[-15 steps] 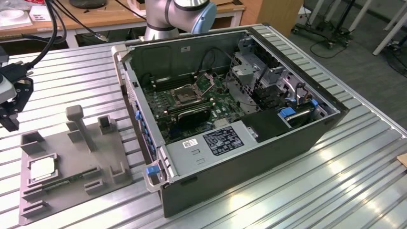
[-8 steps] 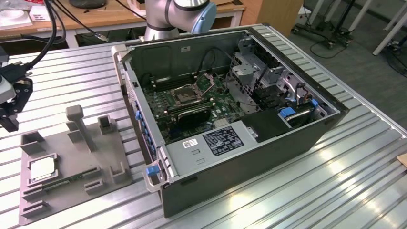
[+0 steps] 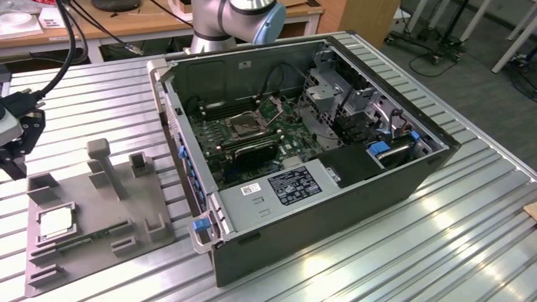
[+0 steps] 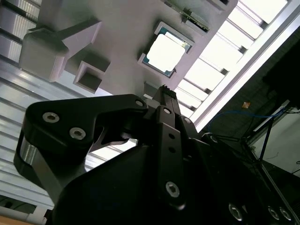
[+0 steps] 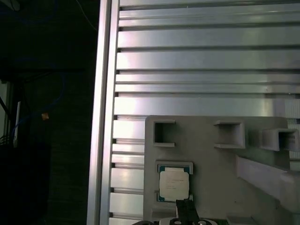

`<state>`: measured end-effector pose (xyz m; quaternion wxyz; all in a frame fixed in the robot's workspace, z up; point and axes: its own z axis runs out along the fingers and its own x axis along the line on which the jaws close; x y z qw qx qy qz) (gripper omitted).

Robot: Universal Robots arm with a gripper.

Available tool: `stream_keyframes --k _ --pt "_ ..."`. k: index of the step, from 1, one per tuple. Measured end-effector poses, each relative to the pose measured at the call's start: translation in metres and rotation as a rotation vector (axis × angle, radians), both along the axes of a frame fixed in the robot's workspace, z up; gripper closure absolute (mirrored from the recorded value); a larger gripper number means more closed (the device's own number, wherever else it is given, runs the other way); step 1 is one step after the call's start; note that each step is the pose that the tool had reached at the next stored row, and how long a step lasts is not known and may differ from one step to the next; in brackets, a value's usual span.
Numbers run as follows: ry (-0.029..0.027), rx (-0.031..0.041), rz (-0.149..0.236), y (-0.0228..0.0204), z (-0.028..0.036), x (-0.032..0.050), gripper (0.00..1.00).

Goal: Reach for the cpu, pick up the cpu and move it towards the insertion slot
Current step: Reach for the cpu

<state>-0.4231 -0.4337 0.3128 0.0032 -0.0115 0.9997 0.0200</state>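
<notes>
The cpu (image 3: 55,221) is a small pale silver square lying flat in a recess of a grey holder plate (image 3: 100,214) at the exterior view's left. Both wrist views show the cpu (image 4: 165,54) (image 5: 174,183) from above. My gripper (image 3: 15,165) hangs above the table just beyond the plate's far left corner, apart from the chip, with nothing in it. Its black tip (image 4: 165,89) (image 5: 185,205) points at the plate close beside the cpu. The insertion slot (image 3: 248,126) is a shiny metal frame with a dark centre on the board inside the open computer case (image 3: 336,207).
The grey plate carries raised posts (image 3: 105,163) and a long green circuit strip (image 3: 84,239) beside the chip. The ribbed metal table (image 3: 436,251) ends in an edge rail (image 5: 105,117) near the plate. Cables (image 3: 71,38) hang above my gripper. The arm's base (image 3: 226,19) stands behind the case.
</notes>
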Motion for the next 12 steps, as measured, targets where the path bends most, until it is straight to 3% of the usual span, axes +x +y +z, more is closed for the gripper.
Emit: stream_keyframes --k 7,12 --pt "-0.0015 0.0026 0.009 -0.0022 -0.0078 -0.0011 0.89" --pt "-0.0015 0.0027 0.010 -0.0024 -0.0087 -0.0013 0.89"
